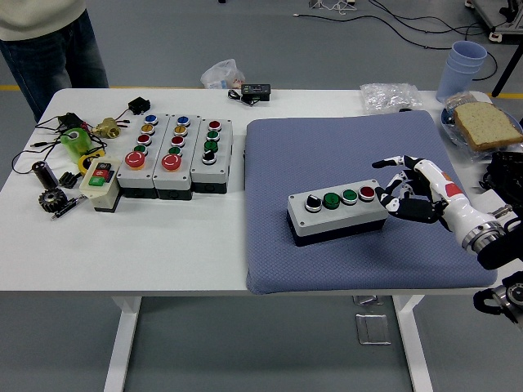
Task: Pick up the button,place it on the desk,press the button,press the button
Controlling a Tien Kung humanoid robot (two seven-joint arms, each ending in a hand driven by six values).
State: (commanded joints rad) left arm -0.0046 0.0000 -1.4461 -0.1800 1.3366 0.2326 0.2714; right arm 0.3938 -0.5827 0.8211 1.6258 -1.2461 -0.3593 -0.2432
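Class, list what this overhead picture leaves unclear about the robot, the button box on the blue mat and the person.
- Right hand: contact with the button box is too close to tell.
- Left arm: outside the head view.
- Person: cut off by the top edge.
- Button labels: too small to read.
- Right forearm: cut off by the right edge.

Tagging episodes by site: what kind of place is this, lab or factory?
Looks like a robotics lab or workshop, not a production line: grey floor with loose cables, a white table holding pushbutton control boxes and small parts such as a gear, and a person standing at the far side.
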